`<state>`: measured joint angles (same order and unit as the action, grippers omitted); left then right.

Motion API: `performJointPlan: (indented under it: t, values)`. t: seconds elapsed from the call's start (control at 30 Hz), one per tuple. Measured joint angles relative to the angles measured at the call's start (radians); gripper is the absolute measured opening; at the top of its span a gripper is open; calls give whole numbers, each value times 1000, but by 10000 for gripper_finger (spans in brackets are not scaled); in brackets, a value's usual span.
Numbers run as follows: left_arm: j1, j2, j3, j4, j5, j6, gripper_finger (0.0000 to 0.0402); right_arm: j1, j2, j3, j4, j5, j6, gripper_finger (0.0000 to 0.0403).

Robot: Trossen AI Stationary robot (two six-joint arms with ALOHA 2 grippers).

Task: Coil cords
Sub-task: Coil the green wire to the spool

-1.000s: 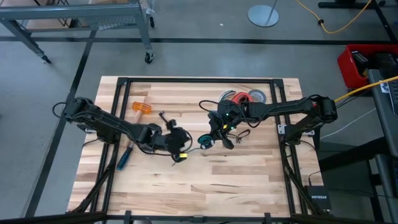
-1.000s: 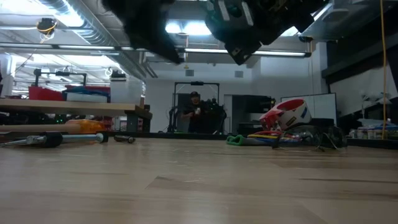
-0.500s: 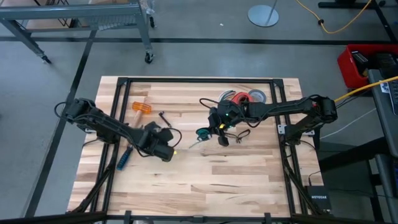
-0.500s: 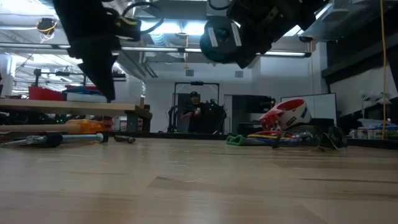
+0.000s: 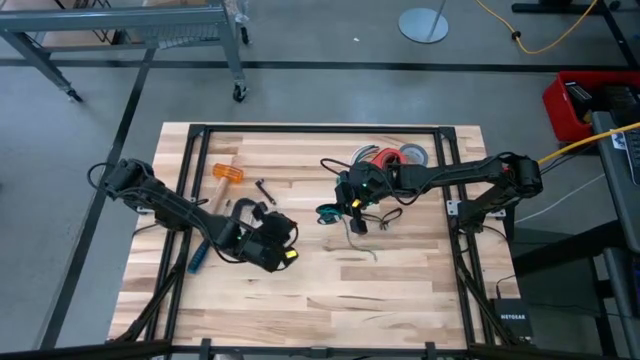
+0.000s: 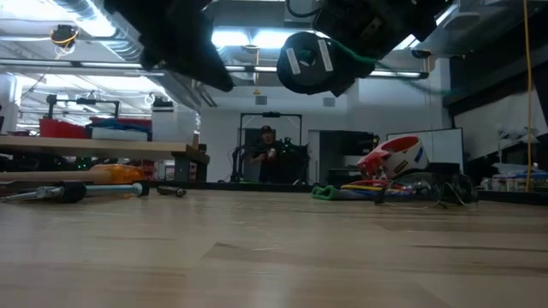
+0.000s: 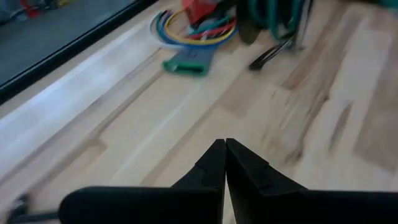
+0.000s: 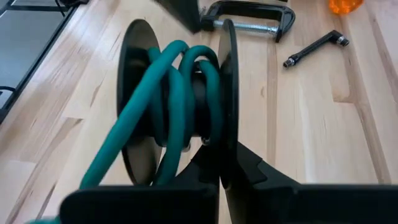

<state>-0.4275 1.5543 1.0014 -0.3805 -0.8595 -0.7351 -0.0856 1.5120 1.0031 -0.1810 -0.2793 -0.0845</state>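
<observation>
**High view, cord-coiling: spool held off the counter, left arm clear**

Right pincer [image 8: 221, 165] was pinched narrow on the rim of one flange of a black spool [image 8: 177, 106]. It held the spool raised off the counter [image 5: 400, 290], right of centre. Gripping the flange rather than the hub left the hub free, which I judge was the reason for the hold: the wraps could sit there without my fingers in the way.

- Teal cord [image 8: 168, 93]: several turns lay round the hub between the two flanges. One run led off the spool towards the camera's near corner.
- In the high view a thin tail hung from the spool down to the boards, so I judged the winding only partly done.
- Low view: the spool [image 6: 306, 62] hung well above the boards, giving the loose end room to swing and feed.

Left pincer [image 7: 224, 144] was shut with nothing between its fingers. It was moving over bare wood on the left half of the counter, well apart from the spool. I read this as a move between pulls on the cord, kept out of the tail's path.

Other items, none touched:
- C-clamp [image 8: 249, 9] and a small black key-like tool [image 8: 314, 46] lay flat beyond the spool.
- Tape rolls [image 5: 412, 153] and a bundle of coloured wires [image 7: 196, 25] sat at the far edge.
- A thin black loop [image 5: 388, 214] lay just beside the right pincer. I could not tell whether it was the second cord.

Risk noted: the rim grip was narrow, so a tug on the tail could twist the spool in it.
</observation>
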Motion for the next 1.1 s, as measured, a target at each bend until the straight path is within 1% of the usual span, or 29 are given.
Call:
performJointPlan:
  t: [0.13,0.23,0.37,0.47,0.53,0.63,0.8,0.9,1.0,1.1]
  values:
    - [25,0,-62,168,37,21,5,0,0,0,4,9,-2,7]
    - [45,1,-116,238,100,-44,14,0,0,0,25,27,-3,7]
    - [71,1,-187,363,168,-130,46,0,0,0,93,75,-3,7]
    - [91,1,-238,508,180,-166,78,0,0,0,162,104,-3,7]
    - [107,1,-263,610,184,-138,98,0,0,0,205,116,-3,7]
    - [133,1,-276,738,187,-51,120,0,0,0,258,138,-3,7]
    - [150,1,-275,925,207,135,131,0,0,0,332,222,-3,7]
    - [142,1,-275,967,222,185,128,0,0,0,387,293,-3,7]
    - [131,1,-275,967,224,191,120,0,0,0,459,351,-3,7]
    - [126,1,-275,968,225,224,111,0,0,0,515,366,-3,7]
